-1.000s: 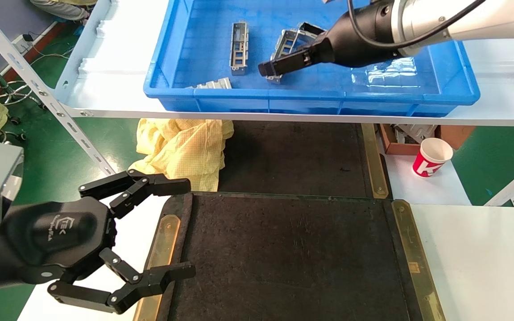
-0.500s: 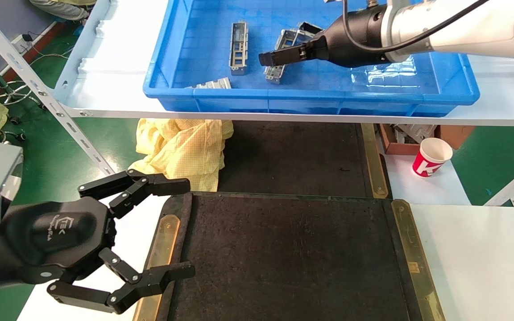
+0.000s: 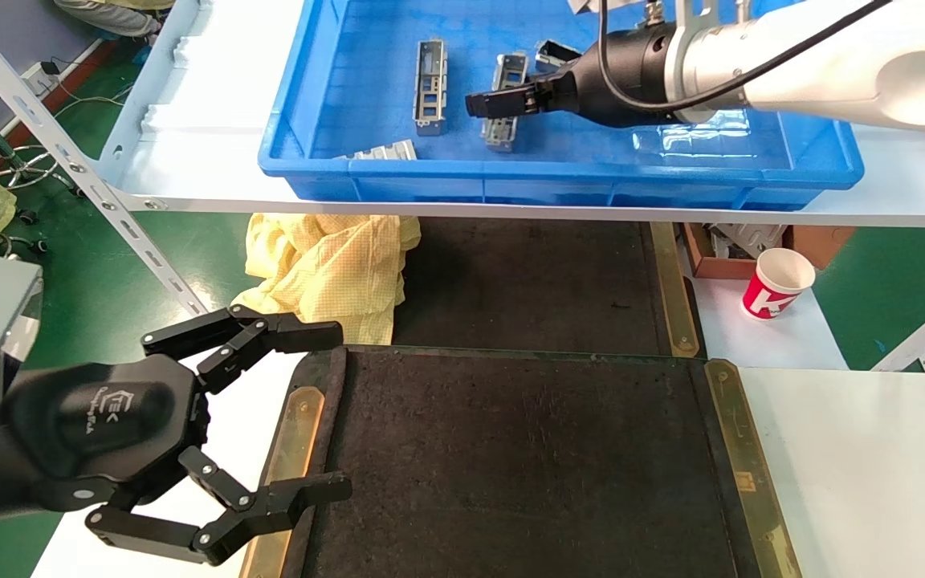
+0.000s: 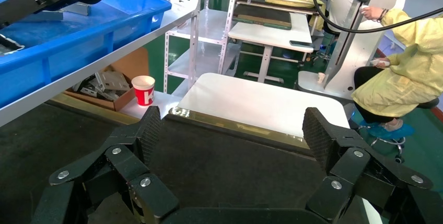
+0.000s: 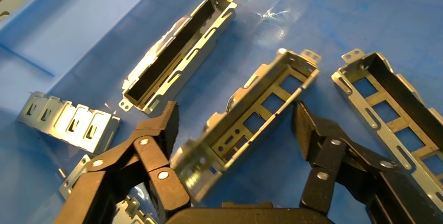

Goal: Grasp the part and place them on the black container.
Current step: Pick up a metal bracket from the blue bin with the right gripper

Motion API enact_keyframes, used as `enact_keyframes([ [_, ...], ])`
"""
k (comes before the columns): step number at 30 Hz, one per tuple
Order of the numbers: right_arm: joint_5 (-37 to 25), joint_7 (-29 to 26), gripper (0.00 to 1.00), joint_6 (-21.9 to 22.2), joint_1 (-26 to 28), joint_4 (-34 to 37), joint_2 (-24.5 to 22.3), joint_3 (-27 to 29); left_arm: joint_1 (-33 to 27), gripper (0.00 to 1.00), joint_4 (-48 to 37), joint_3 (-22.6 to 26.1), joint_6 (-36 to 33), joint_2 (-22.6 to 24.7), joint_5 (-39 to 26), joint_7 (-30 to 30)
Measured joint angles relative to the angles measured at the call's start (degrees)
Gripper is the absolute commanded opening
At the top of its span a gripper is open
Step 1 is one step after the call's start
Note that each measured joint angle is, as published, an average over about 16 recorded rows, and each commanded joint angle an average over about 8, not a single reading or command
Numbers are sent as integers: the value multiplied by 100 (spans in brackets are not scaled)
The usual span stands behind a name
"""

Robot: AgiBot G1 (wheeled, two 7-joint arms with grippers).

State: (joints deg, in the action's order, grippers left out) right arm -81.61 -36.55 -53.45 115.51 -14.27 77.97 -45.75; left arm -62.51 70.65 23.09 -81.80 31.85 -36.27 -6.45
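Inside the blue crate (image 3: 334, 172), the right claw (image 5: 235, 130) straddles a part (image 5: 251, 122), spread wide, untouching.

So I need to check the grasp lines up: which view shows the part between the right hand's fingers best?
The right wrist view: the part fills the frame, lying between the open fingers, cutouts clear. The head view shows it small in the blue crate, partly behind the right hand. The left wrist view does not show it.
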Motion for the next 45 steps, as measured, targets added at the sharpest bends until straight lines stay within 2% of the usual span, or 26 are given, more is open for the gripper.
enact_keyframes([
  [15,335,124,0,103,-45,-94,-22,-298,0,100,0,0,0,0,0,0],
  [27,656,634,0,-261,216,107,-135,-304,0,100,0,0,0,0,0,0],
  [36,878,1389,0,-997,551,324,-375,-195,0,100,0,0,0,0,0,0],
  [45,987,2245,0,-2409,907,378,-902,-159,0,100,0,0,0,0,0,0],
])
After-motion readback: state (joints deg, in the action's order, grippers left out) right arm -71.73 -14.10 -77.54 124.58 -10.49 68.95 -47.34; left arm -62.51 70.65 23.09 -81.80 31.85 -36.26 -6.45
